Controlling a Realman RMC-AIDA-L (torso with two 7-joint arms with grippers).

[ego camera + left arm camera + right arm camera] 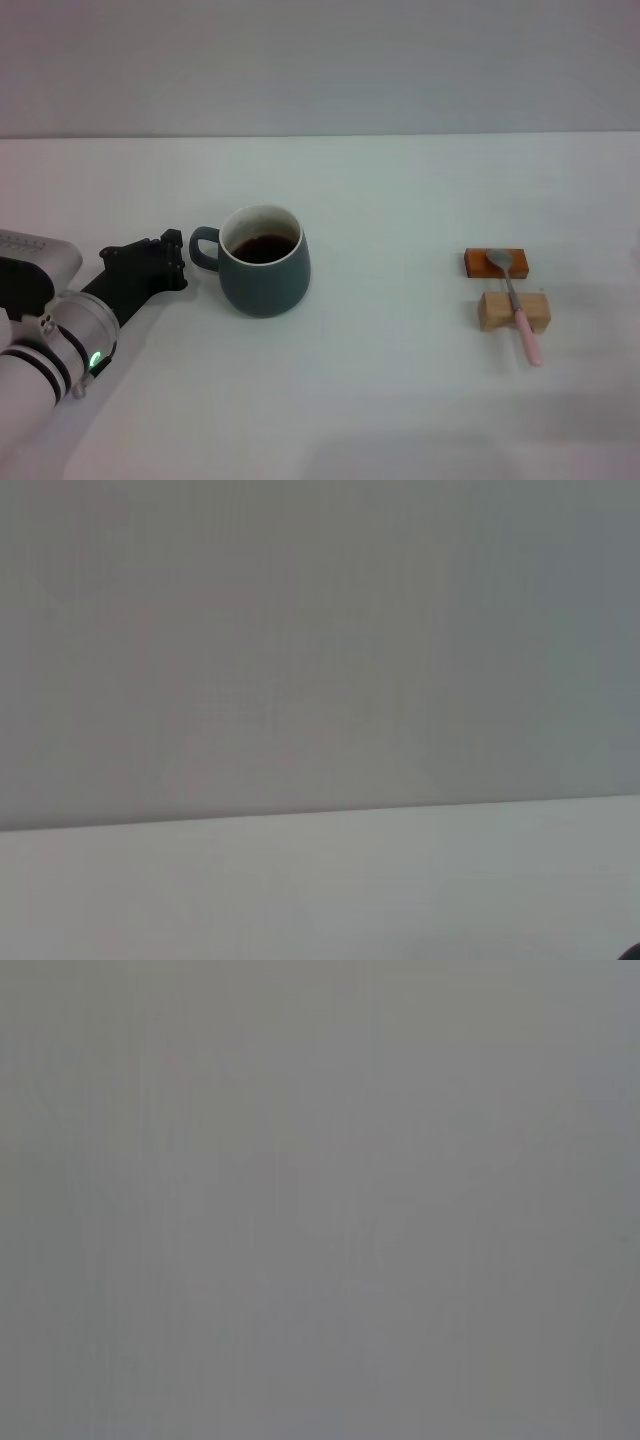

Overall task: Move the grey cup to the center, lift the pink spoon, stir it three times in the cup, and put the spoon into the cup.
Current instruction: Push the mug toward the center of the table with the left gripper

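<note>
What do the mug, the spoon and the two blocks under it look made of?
Grey cup: likely glazed ceramic, smooth blue-grey outside, white inside. Pink spoon: shiny metal bowl, matte pink handle, perhaps plastic. Orange-brown block and pale block: probably wood.

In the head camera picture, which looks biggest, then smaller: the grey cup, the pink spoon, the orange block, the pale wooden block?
1. grey cup
2. pink spoon, longest but thin
3. pale wooden block
4. orange block
</note>
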